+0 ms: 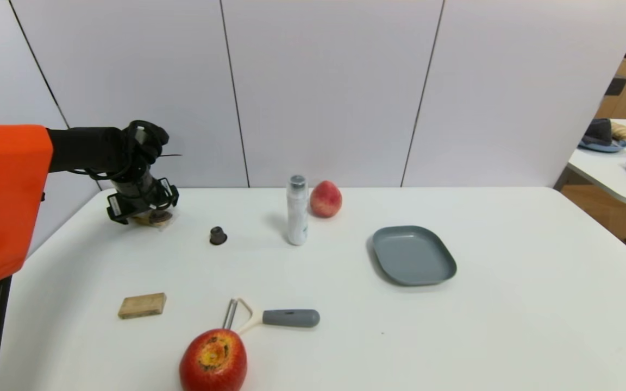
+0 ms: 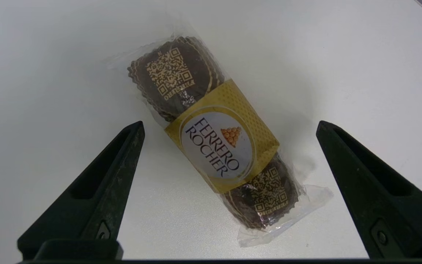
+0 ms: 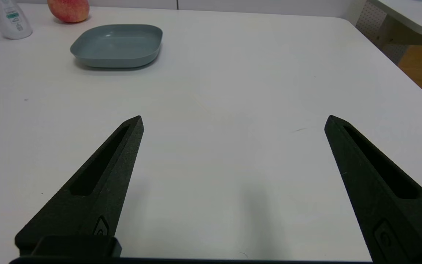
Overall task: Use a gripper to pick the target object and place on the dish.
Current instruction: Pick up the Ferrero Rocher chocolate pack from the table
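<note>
The snack packet [image 2: 214, 139], clear wrap with dark brown ends and a gold label, lies flat on the white table at the far left; in the head view only a bit of the packet [image 1: 152, 218] shows beneath the arm. My left gripper [image 2: 230, 125] hangs open directly over it, one finger on each side, neither touching it. From the head camera the left gripper [image 1: 142, 209] sits at the end of the black arm with the orange shell. The grey-blue dish [image 1: 413, 255] lies right of centre, also seen as the dish [image 3: 117, 44]. My right gripper [image 3: 233, 118] is open over bare table.
A white bottle [image 1: 297, 210] and a peach [image 1: 325, 199] stand at the back centre. A small dark cap [image 1: 218, 235] sits right of the packet. Near the front lie a wooden block [image 1: 142, 305], a peeler [image 1: 275, 316] and a red apple [image 1: 213, 360].
</note>
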Robot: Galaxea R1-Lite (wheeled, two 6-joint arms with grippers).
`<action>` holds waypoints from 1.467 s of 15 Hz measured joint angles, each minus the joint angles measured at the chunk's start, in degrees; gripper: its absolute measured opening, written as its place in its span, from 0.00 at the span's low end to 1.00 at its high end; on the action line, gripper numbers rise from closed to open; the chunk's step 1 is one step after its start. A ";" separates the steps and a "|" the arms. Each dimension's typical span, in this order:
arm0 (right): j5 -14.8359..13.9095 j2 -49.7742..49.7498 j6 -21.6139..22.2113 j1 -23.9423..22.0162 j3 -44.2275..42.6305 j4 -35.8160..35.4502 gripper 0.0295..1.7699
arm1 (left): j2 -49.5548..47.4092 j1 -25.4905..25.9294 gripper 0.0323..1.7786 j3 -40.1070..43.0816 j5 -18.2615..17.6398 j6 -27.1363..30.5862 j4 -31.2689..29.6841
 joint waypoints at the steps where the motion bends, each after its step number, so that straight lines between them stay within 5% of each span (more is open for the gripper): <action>1: 0.02 0.00 0.00 0.00 0.00 0.00 0.97 | 0.00 0.00 0.95 0.00 -0.02 -0.43 0.07; 22: 0.02 0.00 0.00 0.00 0.00 0.00 0.97 | -0.11 -0.79 0.95 0.35 -0.41 -9.19 0.10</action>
